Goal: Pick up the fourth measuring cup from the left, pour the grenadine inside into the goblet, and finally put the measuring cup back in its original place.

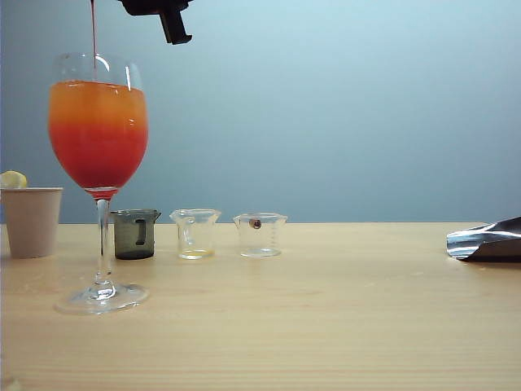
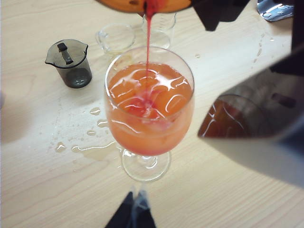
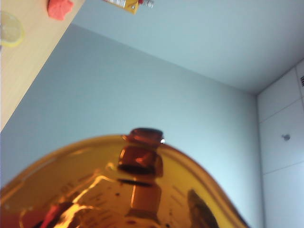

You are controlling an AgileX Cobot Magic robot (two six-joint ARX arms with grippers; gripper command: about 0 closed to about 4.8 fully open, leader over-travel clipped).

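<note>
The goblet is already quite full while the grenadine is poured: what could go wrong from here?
1. The goblet is filled near its rim; more grenadine might overflow it.
2. The stream falls from high, from the amber measuring cup held tilted by the right end effector; it could splash.
3. Spilled drops wet the table by the goblet's foot. The left end effector hovers close and could bump it.

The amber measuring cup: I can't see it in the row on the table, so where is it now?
The amber measuring cup is tipped above the goblet at the exterior view's left, held in the right end effector, pouring grenadine into it.
</note>
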